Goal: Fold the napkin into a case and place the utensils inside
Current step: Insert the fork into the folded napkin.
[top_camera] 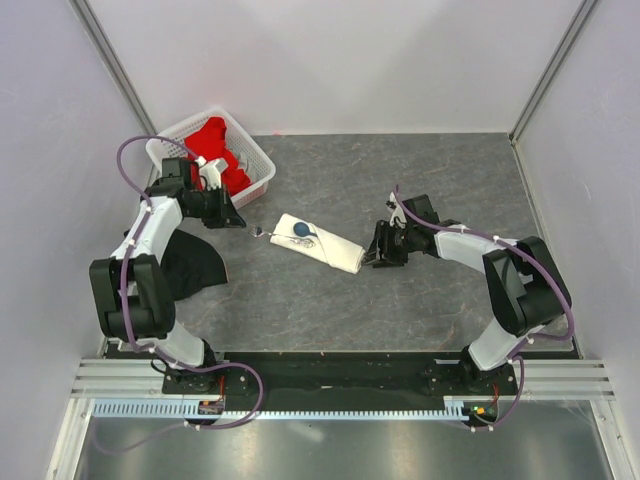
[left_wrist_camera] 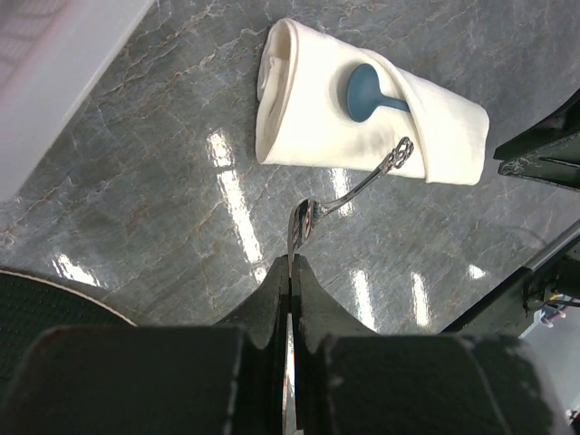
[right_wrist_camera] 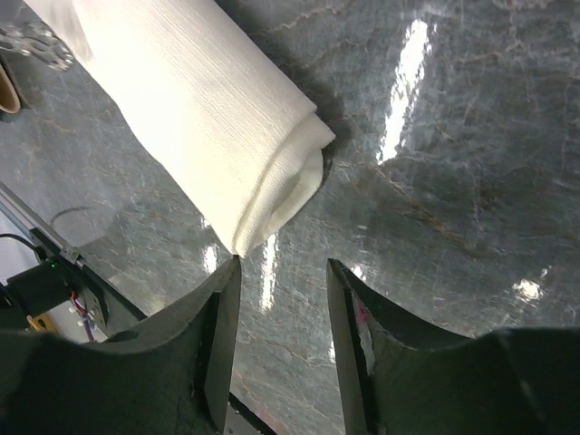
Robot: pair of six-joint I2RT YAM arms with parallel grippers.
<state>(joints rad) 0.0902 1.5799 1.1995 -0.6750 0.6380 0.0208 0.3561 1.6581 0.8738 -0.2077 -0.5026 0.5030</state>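
The napkin (top_camera: 325,245) lies mid-table, folded into a narrow cream-white case (left_wrist_camera: 308,118). The blue spoon (top_camera: 302,231) has its bowl (left_wrist_camera: 362,91) on top of the case and its handle tucked under a fold. My left gripper (top_camera: 238,222) is shut on the silver spoon (left_wrist_camera: 349,192), pinching one end between its fingertips (left_wrist_camera: 276,276). The silver spoon's ornate far end rests at the case's edge. My right gripper (top_camera: 385,246) stands open just off the case's right end (right_wrist_camera: 227,136). Its left finger nearly touches the cloth corner, and nothing is between its fingers (right_wrist_camera: 222,308).
A white perforated basket (top_camera: 258,160) holding a red cloth (top_camera: 215,145) stands at the back left, behind my left arm. A black cloth (top_camera: 190,265) lies on the table beside the left arm. Walls close in the table on the left, the right and the back.
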